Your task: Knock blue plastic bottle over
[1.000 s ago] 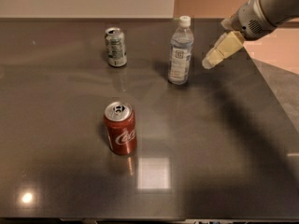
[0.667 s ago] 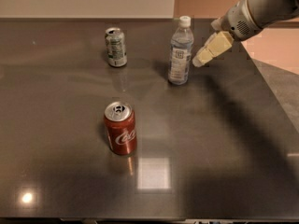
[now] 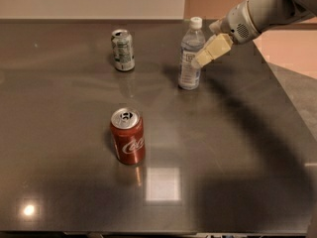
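The blue plastic bottle (image 3: 189, 58) stands upright on the dark table (image 3: 233, 148), toward the back, right of centre. It is clear with a white cap and a white label. My gripper (image 3: 202, 58) comes in from the upper right on a pale arm. Its cream tip is right at the bottle's right side, at label height, and overlaps it in the view.
A silver-green can (image 3: 123, 50) stands upright at the back, left of the bottle. A red cola can (image 3: 128, 136) stands upright nearer the front. The table's right edge (image 3: 292, 118) runs diagonally past the arm.
My gripper has moved left, from well clear of the bottle to right against its side. The bottle and both cans stand where they were.
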Controlling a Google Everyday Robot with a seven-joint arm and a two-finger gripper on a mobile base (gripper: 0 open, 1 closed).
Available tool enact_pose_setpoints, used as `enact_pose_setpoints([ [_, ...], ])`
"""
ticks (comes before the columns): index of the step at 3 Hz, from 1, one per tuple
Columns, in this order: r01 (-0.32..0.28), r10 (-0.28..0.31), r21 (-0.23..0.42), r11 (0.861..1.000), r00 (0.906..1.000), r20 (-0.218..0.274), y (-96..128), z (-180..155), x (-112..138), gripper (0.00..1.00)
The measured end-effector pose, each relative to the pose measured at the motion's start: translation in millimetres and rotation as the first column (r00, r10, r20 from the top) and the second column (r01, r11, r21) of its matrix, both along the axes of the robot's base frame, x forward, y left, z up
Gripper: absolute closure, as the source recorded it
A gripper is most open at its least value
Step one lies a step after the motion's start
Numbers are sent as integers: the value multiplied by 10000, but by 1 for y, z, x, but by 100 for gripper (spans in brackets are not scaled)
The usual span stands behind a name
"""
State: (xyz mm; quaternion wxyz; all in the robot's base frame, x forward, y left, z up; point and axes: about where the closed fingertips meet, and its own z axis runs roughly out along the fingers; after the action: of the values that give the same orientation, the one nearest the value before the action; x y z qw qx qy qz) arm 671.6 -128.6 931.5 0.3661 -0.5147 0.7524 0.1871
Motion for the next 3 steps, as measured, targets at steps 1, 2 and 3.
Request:
enact_pose_setpoints([
  [1,-200,203,344,9992,9998,-72,11,-1,0,20],
  [2,-403,410,611,9973,9991,-107,18,2,-5,44],
  [3,-575,585,621,9964,9982,-154,23,10,-14,67],
])
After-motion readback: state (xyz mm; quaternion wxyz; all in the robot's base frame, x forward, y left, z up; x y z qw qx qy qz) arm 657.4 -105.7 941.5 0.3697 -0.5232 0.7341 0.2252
